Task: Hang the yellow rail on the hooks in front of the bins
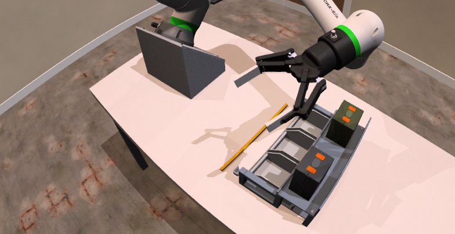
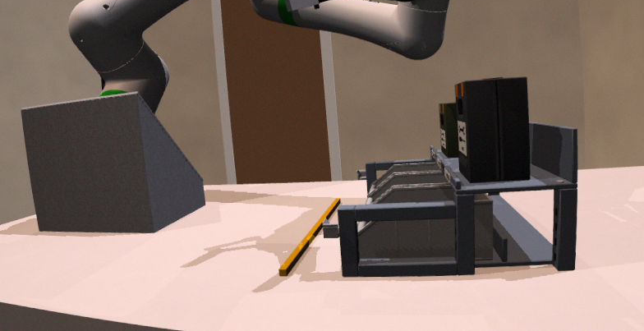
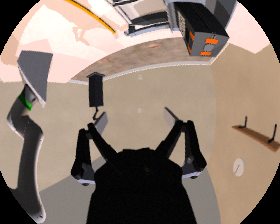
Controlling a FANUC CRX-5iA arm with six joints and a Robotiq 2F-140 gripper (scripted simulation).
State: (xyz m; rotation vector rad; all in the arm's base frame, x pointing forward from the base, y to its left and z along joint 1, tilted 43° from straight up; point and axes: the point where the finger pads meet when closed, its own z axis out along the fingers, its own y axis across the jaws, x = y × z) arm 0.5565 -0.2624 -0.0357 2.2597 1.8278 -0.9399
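The yellow rail lies flat on the table, just in front of the bin rack and roughly parallel to its front. The near hook with its small end plate sticks out beside the rail's near half. The far hook is hidden behind a finger in the top view. My gripper is wide open and empty. It hangs high above the rail's far end, tilted sideways, and touches nothing.
The rack holds several open bins and two dark boxes on its rear shelf. The arm's grey wedge base stands at the far left of the table.
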